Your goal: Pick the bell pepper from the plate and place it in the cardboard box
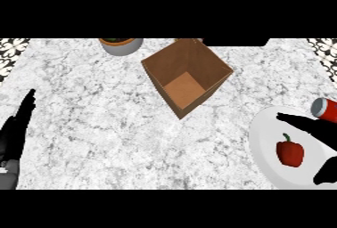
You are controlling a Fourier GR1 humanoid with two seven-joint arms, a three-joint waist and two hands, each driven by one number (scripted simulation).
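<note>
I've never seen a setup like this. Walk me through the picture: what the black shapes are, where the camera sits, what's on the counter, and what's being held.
The camera looks steeply down from the robot's head onto a marble counter. The black shapes are its hands. The left hand rests open at the left edge. The right hand hangs open over a white plate, beside a red bell pepper lying on the plate. Nothing is held. An open cardboard box sits further back, a potted plant at the far edge, and a red can by the plate.

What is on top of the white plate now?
A red bell pepper lies on the plate. The right hand hovers over its right part, covering that area.
</note>
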